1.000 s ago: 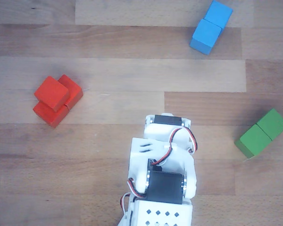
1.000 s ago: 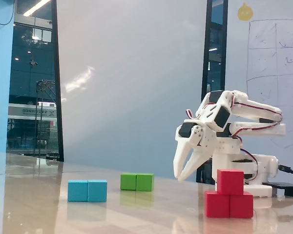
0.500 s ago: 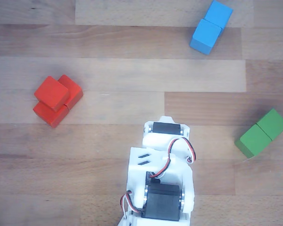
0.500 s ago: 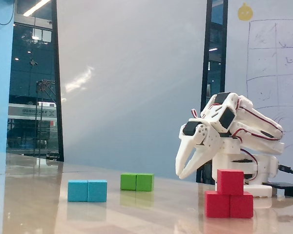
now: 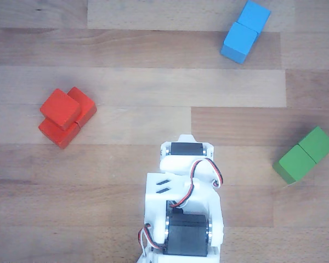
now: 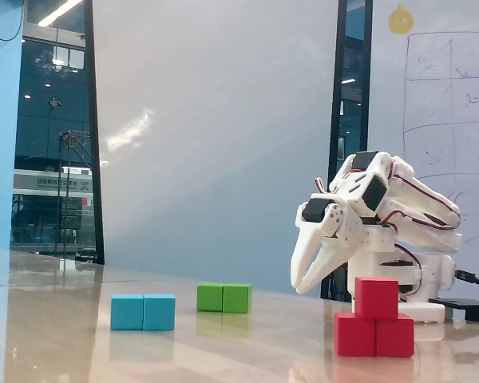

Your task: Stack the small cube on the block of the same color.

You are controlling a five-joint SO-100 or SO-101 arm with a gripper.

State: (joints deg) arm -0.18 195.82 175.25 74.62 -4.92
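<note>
The small red-orange cube (image 5: 60, 107) rests on top of the red-orange oblong block (image 5: 86, 109), across its middle seam, at the left of the other view. In the fixed view the cube (image 6: 376, 297) sits centred on the block (image 6: 374, 335) at the right front. My gripper (image 6: 299, 286) hangs folded back near the arm's base, to the left of the stack and apart from it. Its white fingers (image 6: 307, 255) point down, meet at the tips and hold nothing. In the other view the fingers are hidden under the arm (image 5: 185, 186).
A blue oblong block (image 5: 245, 31) lies at the far right and a green oblong block (image 5: 305, 154) at the right. In the fixed view the blue block (image 6: 143, 312) and the green block (image 6: 223, 298) stand left of the arm. The wooden table (image 5: 153, 71) lies bare between them.
</note>
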